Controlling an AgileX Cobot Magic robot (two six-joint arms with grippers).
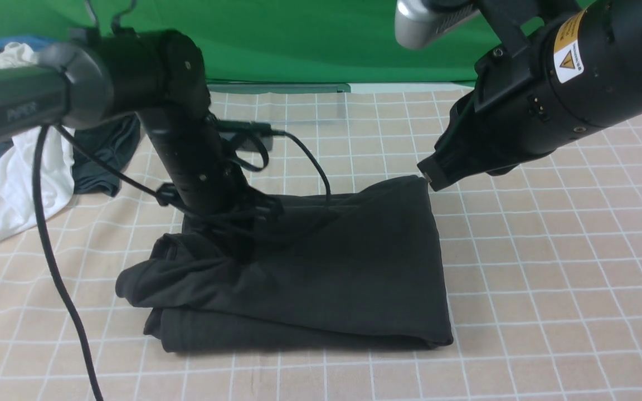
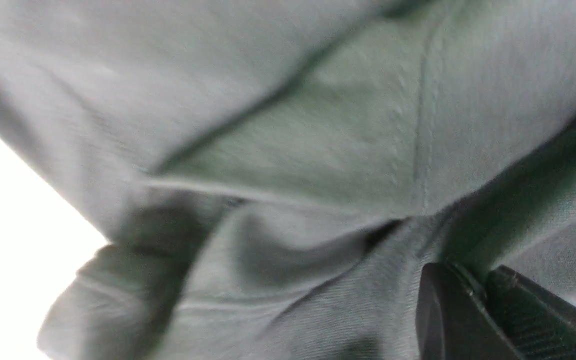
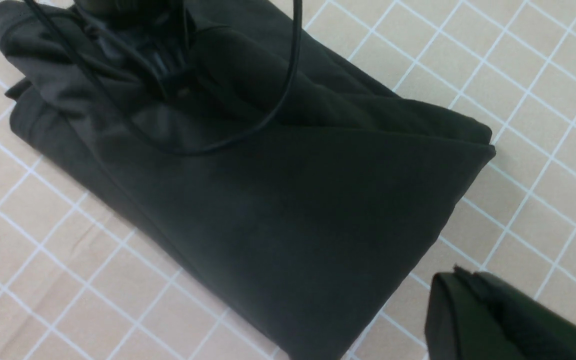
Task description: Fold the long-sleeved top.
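We see long-sleeved top (image 1: 321,262) folded into black bundle on checked cloth (image 1: 549,289), mid-table. Our left gripper (image 1: 241,245) pressed into its left part, jaws closed on fabric fold. Our right gripper (image 1: 428,177) closed, empty, above far right corner.

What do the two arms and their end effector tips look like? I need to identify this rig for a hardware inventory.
Both are matte black tubular arms. The left arm has loose black cables looping off it and faint grey lettering on its near segment. The right arm carries a yellow triangle warning label and a silver camera housing. The right end effector has flat black fingers.
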